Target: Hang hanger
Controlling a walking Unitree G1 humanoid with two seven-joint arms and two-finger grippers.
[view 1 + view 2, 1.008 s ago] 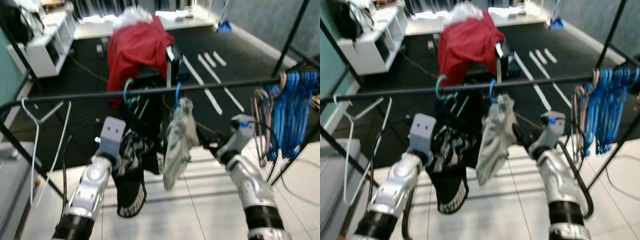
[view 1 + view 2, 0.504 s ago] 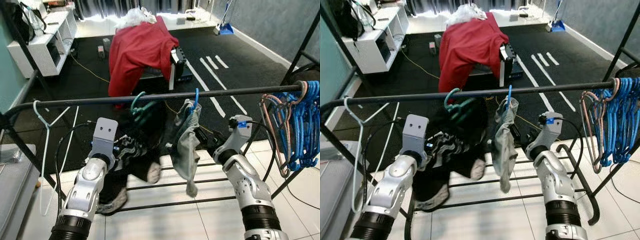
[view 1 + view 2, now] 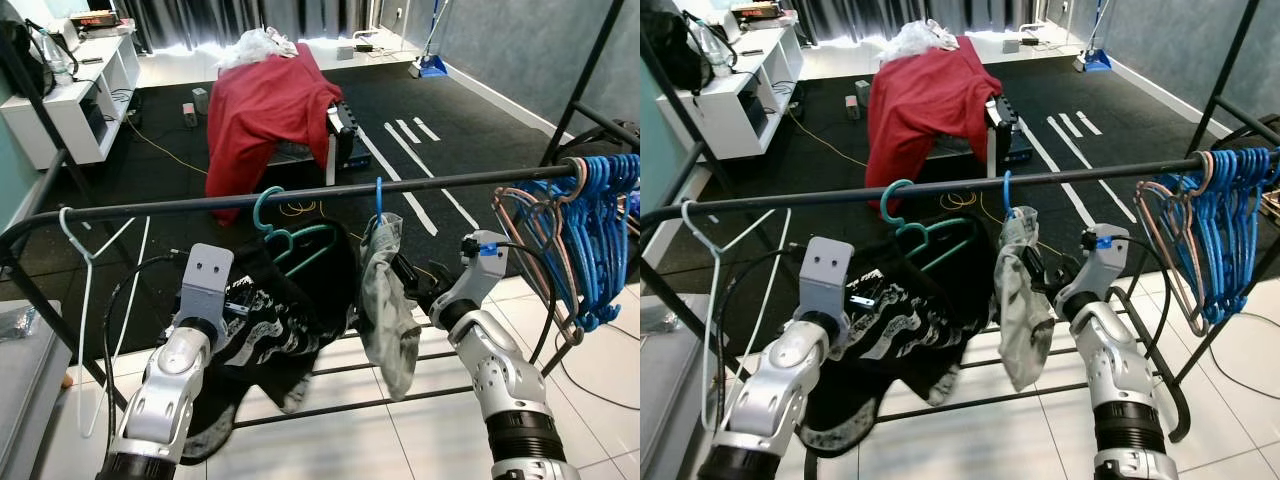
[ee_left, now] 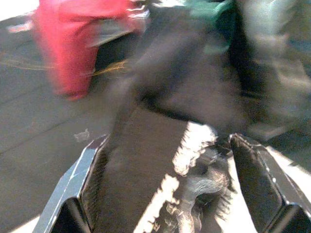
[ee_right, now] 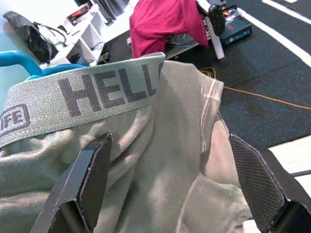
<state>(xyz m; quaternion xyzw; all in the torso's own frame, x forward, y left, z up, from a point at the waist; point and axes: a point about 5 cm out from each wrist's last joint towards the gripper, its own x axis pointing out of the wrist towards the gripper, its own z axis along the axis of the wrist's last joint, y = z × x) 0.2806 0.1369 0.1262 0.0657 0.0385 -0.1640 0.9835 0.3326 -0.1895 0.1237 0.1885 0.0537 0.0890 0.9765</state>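
Note:
A black rail (image 3: 200, 205) crosses in front of me. A teal hanger (image 3: 290, 240) hooked on it carries a pair of black printed shorts (image 3: 270, 340). Beside it a blue hanger (image 3: 379, 200) holds a grey garment (image 3: 390, 320) with a lettered waistband (image 5: 87, 94). My left gripper (image 4: 175, 184) is open, its fingers (image 4: 92, 184) spread either side of the black shorts' cloth. My right gripper (image 5: 170, 194) is open too, close against the grey garment, fingers (image 5: 257, 179) wide apart.
A white wire hanger (image 3: 75, 240) hangs at the rail's left end, and a bunch of blue hangers (image 3: 590, 230) at its right end. The rack's lower bars (image 3: 330, 410) run below. Beyond lie a red-draped object (image 3: 260, 110) on dark carpet and a white shelf (image 3: 60, 100).
The camera has shifted. Both garments are swinging on the rail; the black shorts now hang spread out wider. Both arms stay close to their garments.

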